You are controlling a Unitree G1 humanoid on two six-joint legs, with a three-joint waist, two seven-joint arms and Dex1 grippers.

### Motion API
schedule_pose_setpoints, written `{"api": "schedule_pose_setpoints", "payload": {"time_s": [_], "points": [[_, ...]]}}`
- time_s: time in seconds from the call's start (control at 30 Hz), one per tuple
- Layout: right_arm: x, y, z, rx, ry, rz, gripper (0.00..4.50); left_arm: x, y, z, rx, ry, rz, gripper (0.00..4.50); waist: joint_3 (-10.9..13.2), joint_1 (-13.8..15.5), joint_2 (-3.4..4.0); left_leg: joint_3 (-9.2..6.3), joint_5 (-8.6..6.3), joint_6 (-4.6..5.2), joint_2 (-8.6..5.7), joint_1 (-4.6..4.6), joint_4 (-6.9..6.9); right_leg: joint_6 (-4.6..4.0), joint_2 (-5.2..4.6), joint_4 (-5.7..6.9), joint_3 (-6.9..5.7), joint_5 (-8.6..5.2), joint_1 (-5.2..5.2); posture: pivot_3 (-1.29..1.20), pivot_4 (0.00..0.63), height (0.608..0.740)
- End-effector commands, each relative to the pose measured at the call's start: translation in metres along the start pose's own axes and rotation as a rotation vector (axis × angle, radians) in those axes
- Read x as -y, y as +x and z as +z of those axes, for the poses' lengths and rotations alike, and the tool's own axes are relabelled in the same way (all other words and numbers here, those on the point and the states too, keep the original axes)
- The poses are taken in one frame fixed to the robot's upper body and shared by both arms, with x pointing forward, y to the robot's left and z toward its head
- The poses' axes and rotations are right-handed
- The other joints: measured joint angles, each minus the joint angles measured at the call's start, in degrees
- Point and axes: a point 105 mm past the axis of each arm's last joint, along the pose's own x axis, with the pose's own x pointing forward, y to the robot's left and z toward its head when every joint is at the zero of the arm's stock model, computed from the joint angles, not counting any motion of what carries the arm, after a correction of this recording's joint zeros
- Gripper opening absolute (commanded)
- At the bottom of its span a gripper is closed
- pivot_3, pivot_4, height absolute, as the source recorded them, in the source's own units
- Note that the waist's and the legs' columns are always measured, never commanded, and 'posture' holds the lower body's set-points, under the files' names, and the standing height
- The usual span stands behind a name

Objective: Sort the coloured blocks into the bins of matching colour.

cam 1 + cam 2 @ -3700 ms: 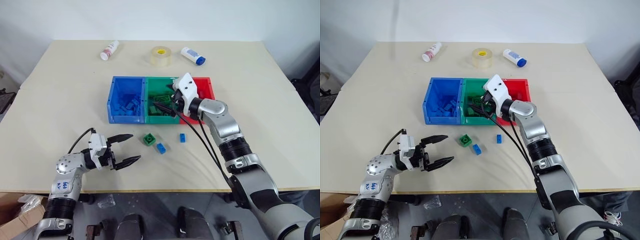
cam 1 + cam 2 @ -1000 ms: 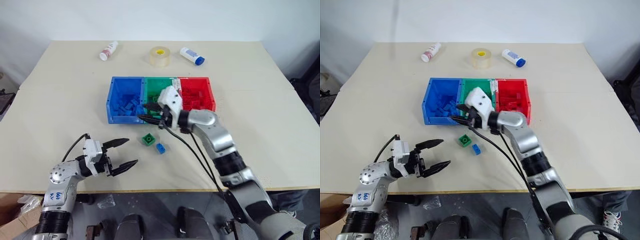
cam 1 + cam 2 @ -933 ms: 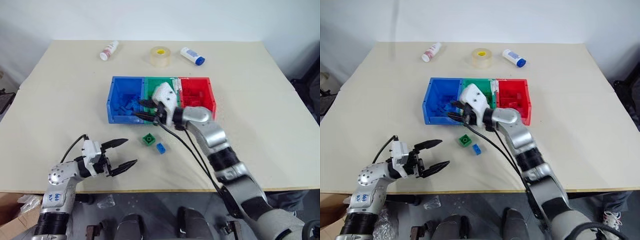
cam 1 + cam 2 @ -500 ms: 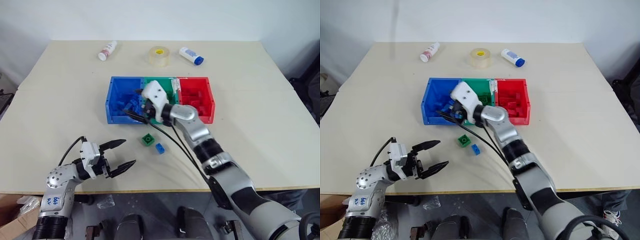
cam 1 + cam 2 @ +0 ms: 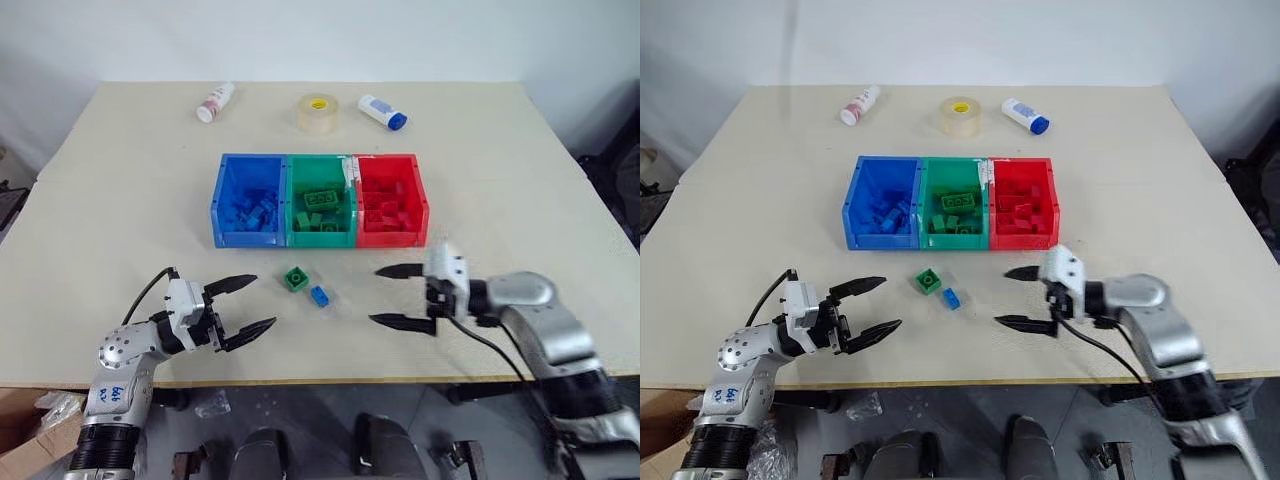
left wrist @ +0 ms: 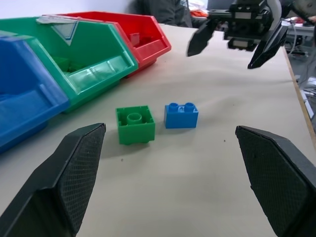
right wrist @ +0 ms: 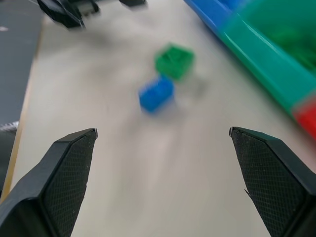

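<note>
A green block (image 5: 296, 278) and a smaller blue block (image 5: 320, 296) lie on the table just in front of the bins. The joined bins are blue (image 5: 226, 196), green (image 5: 320, 167) and red (image 5: 414, 190), each with several blocks of its own colour inside. My left gripper (image 5: 243, 305) stands open, level, left of the two loose blocks and pointing at them. My right gripper (image 5: 389, 296) is open and empty to their right, facing them. In the left wrist view the green block (image 6: 135, 124) and blue block (image 6: 181, 114) sit between my fingers, with the right gripper (image 6: 236, 40) beyond.
A tape roll (image 5: 318, 112) and two small white bottles (image 5: 215, 101) (image 5: 382, 111) lie at the far side of the table (image 5: 520, 180). The front table edge runs just below both grippers.
My right gripper has left the blue bin and swung back and to the right, down to the table's front. The left gripper has stayed put and open.
</note>
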Motion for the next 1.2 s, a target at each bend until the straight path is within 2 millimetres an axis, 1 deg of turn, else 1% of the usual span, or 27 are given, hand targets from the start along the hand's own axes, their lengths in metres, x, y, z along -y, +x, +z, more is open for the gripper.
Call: {"api": "schedule_pose_setpoints", "payload": {"time_s": [0.03,0.1,0.17,0.37,0.5,0.57,0.63,0.7,0.83,0.93,1.03,1.13,1.2], "points": [[-0.004,-0.036,0.001,-0.04,-0.009,-0.048,4.48,-0.003,-0.006,0.003,0.003,0.014,0.007,4.5,0.0,0.19,0.0,0.0,0.0,0.0,0.0,0.01,0.0,0.0,0.0,-0.03,0.0,0.0,0.01,0.0,0.15,0.74],[-0.005,-0.045,-0.002,-0.065,0.002,-0.067,4.48,-0.004,-0.007,0.003,0.0,0.013,0.007,4.5,0.0,0.27,0.0,0.0,-0.01,0.01,-0.01,0.0,0.01,0.02,0.0,-0.12,0.0,0.01,0.05,0.0,0.15,0.74],[-0.005,-0.047,-0.001,-0.066,0.001,-0.078,4.48,-0.005,-0.007,0.003,0.0,0.015,0.005,4.5,0.0,0.13,0.0,-0.01,-0.02,0.03,-0.01,0.02,0.06,0.03,0.0,-0.15,0.0,0.02,0.12,0.0,0.15,0.74],[-0.002,-0.038,0.005,-0.027,-0.021,-0.072,4.48,-0.005,-0.006,0.009,-0.018,0.033,0.003,4.5,0.0,0.07,0.0,-0.02,-0.01,0.01,0.01,0.08,0.05,0.01,0.0,-0.09,0.0,0.01,0.13,0.0,0.15,0.74],[-0.002,-0.037,0.006,-0.013,-0.03,-0.062,4.48,0.008,-0.007,0.022,-0.048,0.032,-0.005,4.5,0.01,0.11,-0.02,-0.02,-0.04,0.03,0.0,0.05,0.04,0.03,0.0,-0.16,0.0,0.02,0.14,0.0,0.15,0.74],[-0.001,-0.037,0.005,-0.015,-0.027,-0.061,4.48,0.018,-0.003,0.029,-0.067,0.043,-0.014,4.5,0.01,0.13,-0.03,-0.02,-0.05,0.04,0.0,0.05,0.05,0.04,0.0,-0.18,0.0,0.02,0.15,0.0,0.15,0.74],[0.001,-0.037,0.004,-0.019,-0.029,-0.058,4.48,0.023,0.002,0.031,-0.092,0.031,-0.004,4.5,0.01,0.23,-0.03,-0.04,-0.05,0.04,0.0,0.05,0.06,0.04,0.0,-0.19,0.0,0.02,0.17,0.0,0.15,0.74],[0.003,-0.036,0.004,-0.021,-0.032,-0.053,4.48,0.028,0.013,0.032,-0.117,0.01,0.029,4.5,0.01,0.48,-0.03,-0.07,-0.05,0.05,0.0,0.06,0.08,0.04,0.0,-0.17,0.0,0.02,0.19,0.0,0.15,0.74],[0.007,-0.033,0.006,-0.015,-0.045,-0.039,4.48,0.038,0.034,0.035,-0.152,0.009,0.038,4.5,0.01,0.77,-0.02,-0.08,-0.05,0.04,0.0,0.08,0.11,0.04,0.0,-0.13,0.0,0.02,0.21,0.0,0.15,0.74],[0.008,-0.033,0.008,-0.012,-0.055,-0.036,4.48,0.043,0.042,0.035,-0.179,0.002,0.025,4.5,0.01,1.26,-0.02,-0.06,-0.04,0.03,0.0,0.08,0.1,0.04,0.0,-0.12,0.0,0.02,0.2,0.0,0.15,0.74],[0.006,-0.038,0.011,0.009,-0.06,-0.03,4.48,0.042,0.042,0.034,-0.206,0.0,0.043,4.5,0.01,1.49,-0.02,-0.05,-0.03,0.02,0.0,0.08,0.11,0.04,0.0,-0.14,0.0,0.02,0.2,0.0,0.15,0.74],[0.003,-0.04,0.011,0.021,-0.063,-0.022,4.48,0.042,0.047,0.036,-0.199,0.019,0.029,4.5,0.01,1.53,-0.02,-0.05,-0.04,0.02,0.0,0.07,0.12,0.03,0.0,-0.14,0.0,0.02,0.2,0.0,0.15,0.74],[0.001,-0.04,0.011,0.037,-0.062,-0.021,4.48,0.035,0.054,0.035,-0.193,0.023,0.055,4.5,0.01,1.71,-0.03,-0.06,-0.04,0.03,-0.01,0.07,0.16,0.04,0.0,-0.14,0.0,0.02,0.21,0.0,0.15,0.74]]}}
